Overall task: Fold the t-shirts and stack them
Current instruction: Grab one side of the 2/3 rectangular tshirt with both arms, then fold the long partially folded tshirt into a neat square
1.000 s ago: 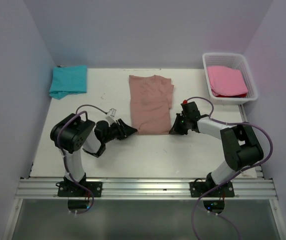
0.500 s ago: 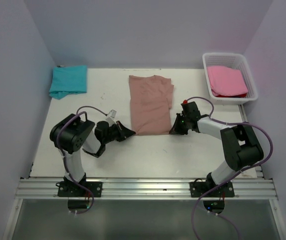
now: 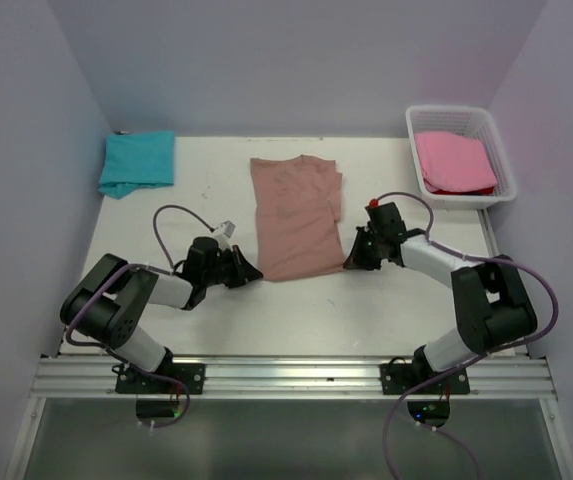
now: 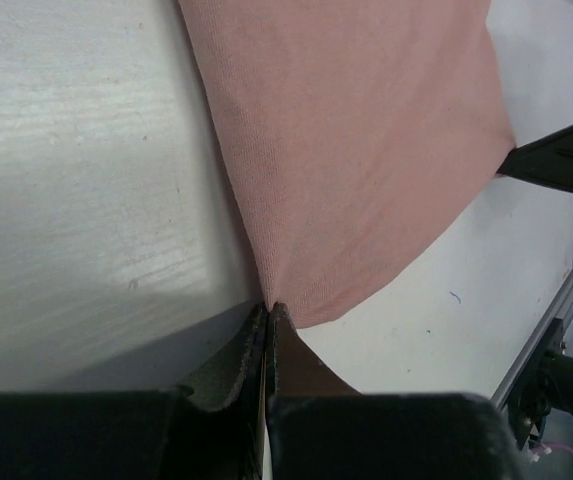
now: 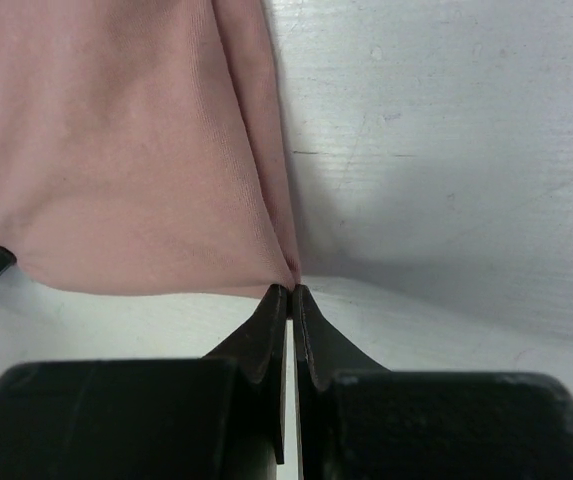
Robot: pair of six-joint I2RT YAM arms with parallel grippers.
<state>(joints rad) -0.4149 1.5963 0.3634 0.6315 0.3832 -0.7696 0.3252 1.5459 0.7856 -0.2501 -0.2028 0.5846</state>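
Note:
The salmon-brown t-shirt (image 3: 296, 215) lies folded lengthwise in the middle of the table. My left gripper (image 3: 255, 271) is shut on its near left corner (image 4: 284, 300), the cloth pinched at the fingertips. On the other side my right gripper (image 3: 347, 262) is shut on the near right corner (image 5: 284, 268). The near hem sags between the two grips, just above the table. A teal t-shirt (image 3: 137, 162) sits folded at the far left corner. The pink t-shirt (image 3: 454, 162) lies in the white basket (image 3: 506, 170) at the far right.
The table's metal rail (image 3: 286, 378) runs along the near edge behind both arm bases. Grey walls close in the left, right and far sides. In the left wrist view, the dark tip of the right gripper (image 4: 556, 160) shows at the right edge.
My left gripper has shut on the shirt's near left corner and moved a little toward the near edge. The shirt has shifted a little left and its near hem has lifted. The right gripper has kept its grip.

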